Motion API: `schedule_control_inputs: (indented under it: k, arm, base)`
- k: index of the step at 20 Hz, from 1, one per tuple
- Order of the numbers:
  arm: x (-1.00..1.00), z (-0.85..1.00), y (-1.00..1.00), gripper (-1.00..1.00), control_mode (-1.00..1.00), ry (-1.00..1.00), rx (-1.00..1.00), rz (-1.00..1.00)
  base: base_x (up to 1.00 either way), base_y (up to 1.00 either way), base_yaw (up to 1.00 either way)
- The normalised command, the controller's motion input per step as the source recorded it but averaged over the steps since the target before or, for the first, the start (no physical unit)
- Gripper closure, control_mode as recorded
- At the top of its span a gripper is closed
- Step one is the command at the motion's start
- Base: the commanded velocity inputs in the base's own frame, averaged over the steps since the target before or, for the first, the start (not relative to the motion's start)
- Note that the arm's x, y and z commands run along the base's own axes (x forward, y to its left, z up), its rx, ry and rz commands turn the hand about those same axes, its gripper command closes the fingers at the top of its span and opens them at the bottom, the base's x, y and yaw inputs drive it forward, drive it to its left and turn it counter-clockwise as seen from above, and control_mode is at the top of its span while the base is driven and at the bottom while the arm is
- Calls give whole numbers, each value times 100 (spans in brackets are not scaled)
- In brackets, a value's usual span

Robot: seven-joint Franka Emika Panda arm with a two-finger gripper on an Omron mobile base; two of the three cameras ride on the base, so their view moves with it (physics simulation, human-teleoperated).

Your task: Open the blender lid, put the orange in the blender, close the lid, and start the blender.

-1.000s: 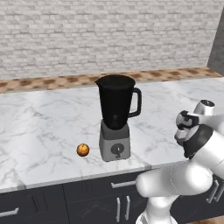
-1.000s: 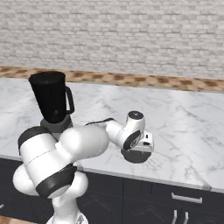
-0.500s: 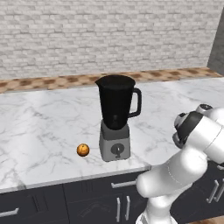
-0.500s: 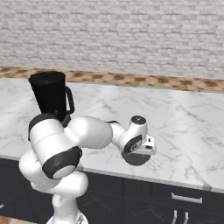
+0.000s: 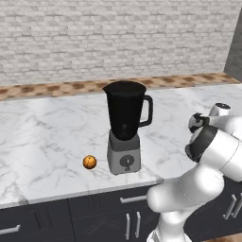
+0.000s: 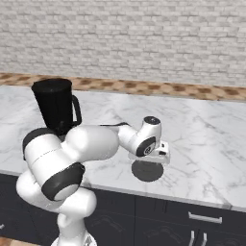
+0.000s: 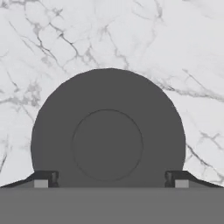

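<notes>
The blender [image 5: 125, 127] stands near the counter's front edge, its black jar without a lid on the grey base with a round dial. The orange [image 5: 89, 161] lies on the marble just left of the base. The blender lid [image 6: 147, 171], a flat dark disc with a raised centre knob, lies on the counter to the right of the blender [image 6: 55, 103]. My gripper [image 6: 156, 157] hovers right above it, open. In the hand view the lid [image 7: 107, 131] sits between the gripper's [image 7: 109, 179] spread tips, which stand at its two sides.
A brick wall and a wooden strip [image 5: 71, 87] run along the back of the marble counter [image 5: 42, 132]. Dark cabinet drawers [image 6: 202, 218] sit below its front edge. My own white arm [image 6: 91, 144] arches between the blender and the lid.
The arm's elbow has swung round while the hand stayed low over the same spot right of the blender. The lid now lies flat on the counter below the hand.
</notes>
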Motion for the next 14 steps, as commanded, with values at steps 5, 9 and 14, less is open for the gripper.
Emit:
schedule_control_inputs:
  k: [5, 9, 14]
  arm:
    - [0, 94, 40, -100, -100, 1, -5, 0]
    - [-1, 91, 61, -100, -100, 0, -7, 0]
    - [-31, 66, 84, -100, -100, 0, -4, 0]
  base:
    - [0, 0, 0]
    - [0, 0, 0]
    - [0, 0, 0]
